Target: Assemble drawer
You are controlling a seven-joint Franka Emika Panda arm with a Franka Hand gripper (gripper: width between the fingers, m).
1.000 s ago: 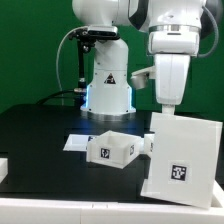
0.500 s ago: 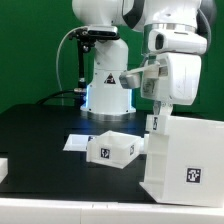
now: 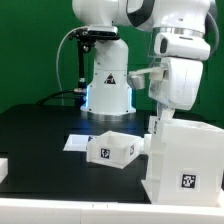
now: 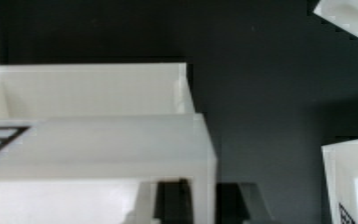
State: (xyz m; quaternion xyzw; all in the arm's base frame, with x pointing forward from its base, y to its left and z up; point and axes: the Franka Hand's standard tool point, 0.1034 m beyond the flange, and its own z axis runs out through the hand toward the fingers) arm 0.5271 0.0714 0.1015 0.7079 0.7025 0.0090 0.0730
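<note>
White housing (image 3: 186, 160) at the exterior view's right, small tray (image 3: 112, 150) just beside

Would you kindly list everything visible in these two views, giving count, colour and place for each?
large matte white plastic cube-like housing: one, white with a black-and-white tag, held in the gripper at the exterior view's right.
small shallow white plastic tray: one, white, tagged, mid-table beside the housing.
flat white piece: one, white, lying behind the tray; what it is cannot be told.
white object: one, cut off at the exterior view's left edge.
black table: one, black, under everything.
white robot arm: one, base behind the table.
gripper: one, dark jaws at the housing's top edge; shut on it.
</note>
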